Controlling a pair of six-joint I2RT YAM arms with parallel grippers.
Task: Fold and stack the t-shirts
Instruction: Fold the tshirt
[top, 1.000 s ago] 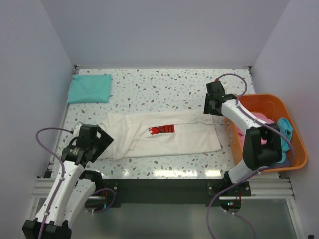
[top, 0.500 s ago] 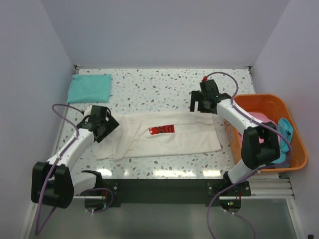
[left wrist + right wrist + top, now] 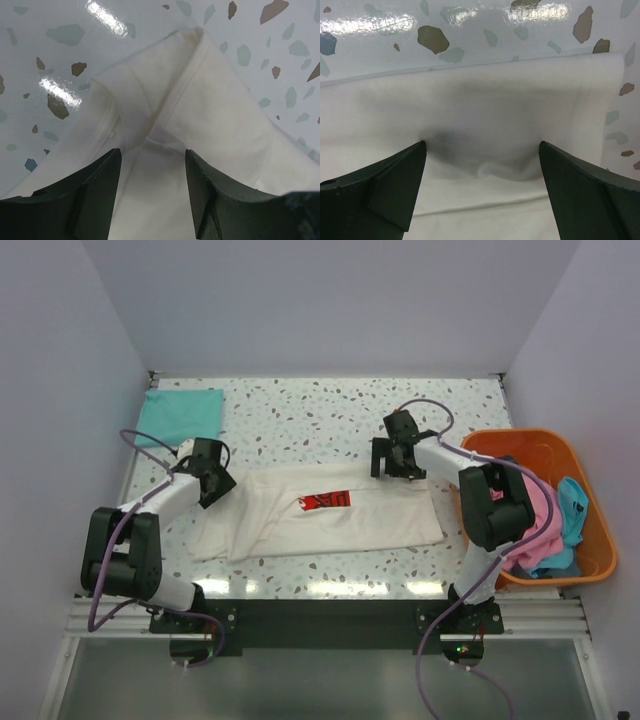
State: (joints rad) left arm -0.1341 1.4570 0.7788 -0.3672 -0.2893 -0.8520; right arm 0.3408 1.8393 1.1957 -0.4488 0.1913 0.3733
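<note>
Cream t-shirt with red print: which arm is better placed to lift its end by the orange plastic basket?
Probably right: the right tool sits open over that end of the cream t-shirt; the left tool is at the other.

A large cream cloth t-shirt (image 3: 330, 512) lies across the middle of the worktop (image 3: 320, 410), and a folded teal cloth t-shirt (image 3: 180, 416) lies in its far left corner. An orange plastic basket (image 3: 598, 540) at the right edge holds a pink cloth shirt (image 3: 542, 525) and a blue cloth shirt (image 3: 572, 502). The left hand (image 3: 212, 480) is at the cream t-shirt's left end, the right hand (image 3: 392, 462) at its far right end.
</note>
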